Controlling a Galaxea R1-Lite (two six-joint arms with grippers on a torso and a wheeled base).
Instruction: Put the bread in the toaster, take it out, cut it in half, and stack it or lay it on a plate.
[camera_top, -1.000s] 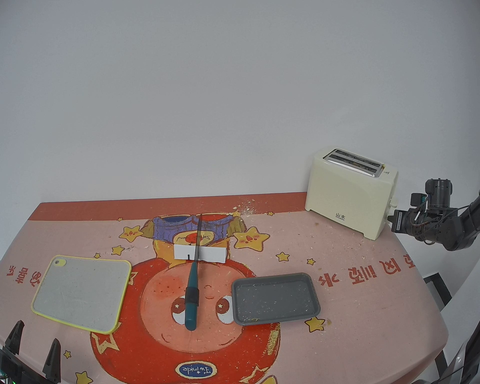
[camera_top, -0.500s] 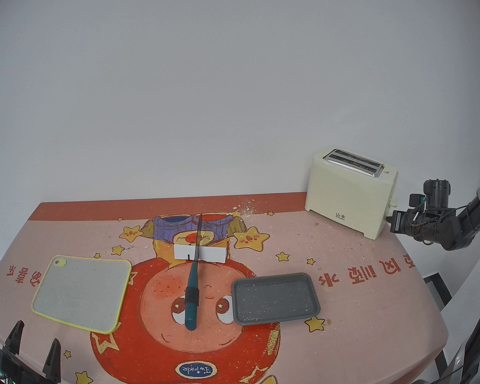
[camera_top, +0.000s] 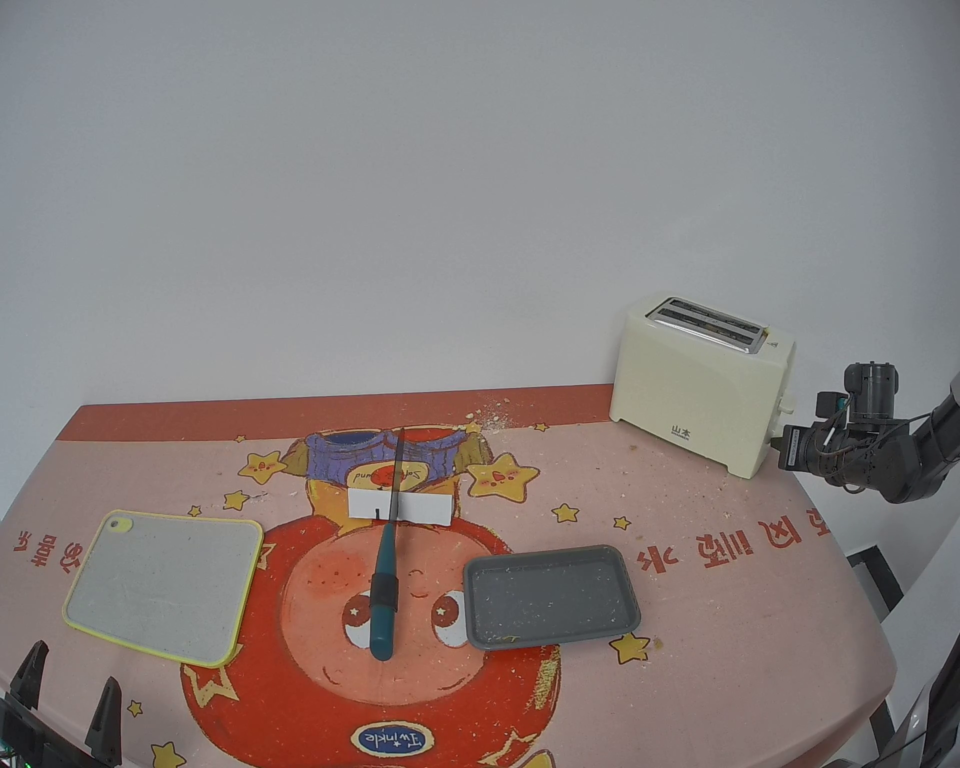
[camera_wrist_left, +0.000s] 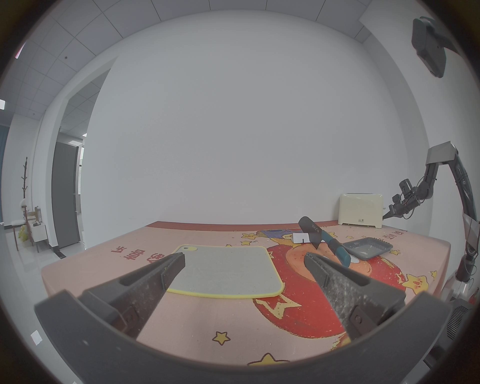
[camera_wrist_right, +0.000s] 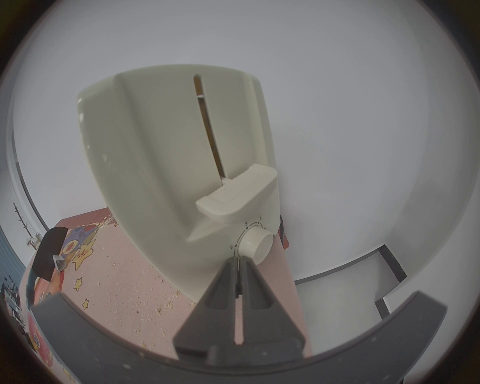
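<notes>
A cream toaster (camera_top: 700, 395) stands at the table's back right. Its side lever (camera_wrist_right: 237, 192) sits low in its slot, above a round dial (camera_wrist_right: 255, 244). I cannot make out bread in the top slots (camera_top: 708, 325). My right gripper (camera_top: 782, 447) is shut at the toaster's right end, and its joined tips (camera_wrist_right: 239, 265) are just under the dial. My left gripper (camera_wrist_left: 245, 262) hangs open and holds nothing at the front left, with a fingertip (camera_top: 32, 665) low in the head view. A teal-handled knife (camera_top: 384, 590) lies with its blade across a white block (camera_top: 400, 506).
A grey board with a yellow rim (camera_top: 165, 585) lies at the front left. A grey rectangular plate (camera_top: 550, 597) with crumbs sits right of the knife. Crumbs dot the table near the toaster. The table edge drops off just right of the toaster.
My right gripper has dipped slightly at the toaster's right end. Nothing else has moved.
</notes>
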